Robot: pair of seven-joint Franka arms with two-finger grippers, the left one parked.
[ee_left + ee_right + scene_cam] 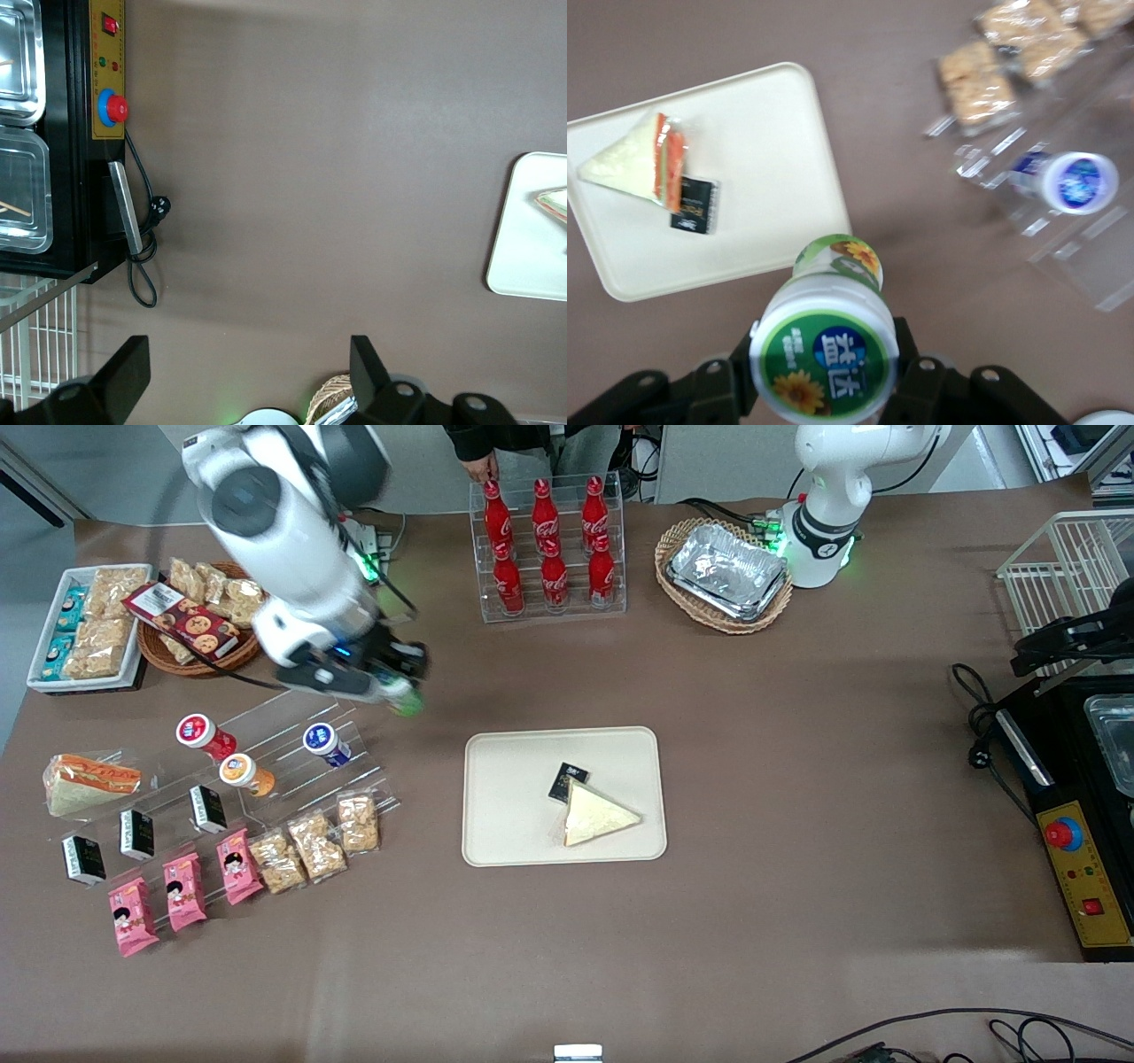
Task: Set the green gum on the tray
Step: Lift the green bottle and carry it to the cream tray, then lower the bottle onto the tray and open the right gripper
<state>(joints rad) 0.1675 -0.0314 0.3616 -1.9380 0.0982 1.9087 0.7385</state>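
Observation:
My right gripper [399,691] is shut on the green gum [824,350], a small bottle with a white cap, green ring and sunflower print. It holds the bottle in the air above the brown table, between the clear display stand and the tray. In the front view the gum [406,701] shows as a green blur at the fingertips. The beige tray [505,797] lies nearer the front camera, toward the parked arm's end. It holds a wrapped sandwich wedge [595,815] and a small black packet [567,781]. The tray [762,159] also shows in the right wrist view.
A clear stand [292,735] holds red-capped [197,732], orange-capped [239,771] and blue-capped [321,740] bottles. Snack packets [310,846] lie on its front tier. A cola bottle rack [549,549], a basket of foil trays [726,576] and a snack basket [195,629] stand farther back.

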